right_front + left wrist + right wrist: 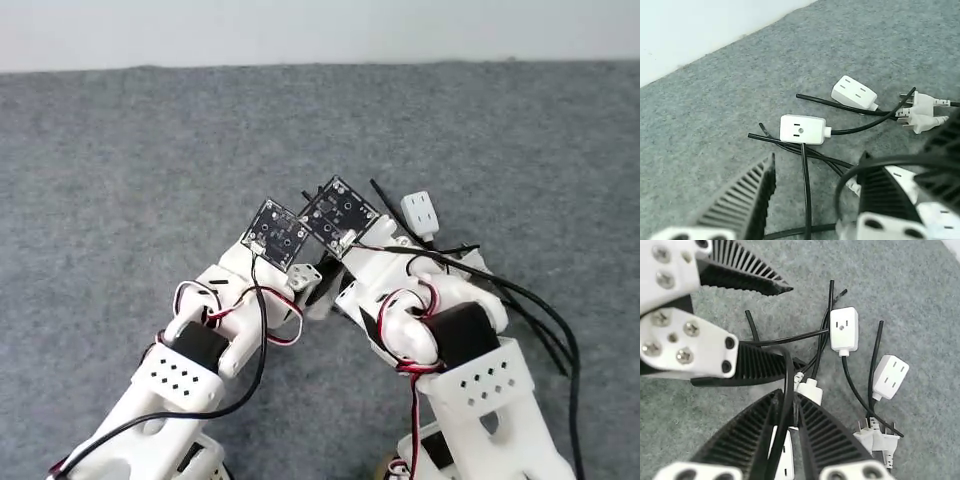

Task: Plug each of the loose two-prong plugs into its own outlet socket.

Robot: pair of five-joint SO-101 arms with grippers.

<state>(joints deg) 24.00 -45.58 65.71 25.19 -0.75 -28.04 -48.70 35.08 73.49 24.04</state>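
My right gripper (792, 400) is shut on a black cable, with the cable (786, 380) running up between its fingers. Just beside it, my left gripper (817, 160) is open and straddles a black cable (805, 180) on the carpet. A single white outlet socket (801, 129) (844, 329) lies just past both grippers. A multi-slot white socket (855, 93) (890, 376) lies farther off, and it also appears in the high view (420, 213). Two white plugs (920, 114) (877, 437) lie side by side on the carpet.
Grey carpet (130, 170) covers the table up to a pale wall (300, 30) at the back. Several black cables (540, 320) trail off to the right of the arms. Both wrists sit close together over the tangle, their camera boards (275, 232) nearly touching.
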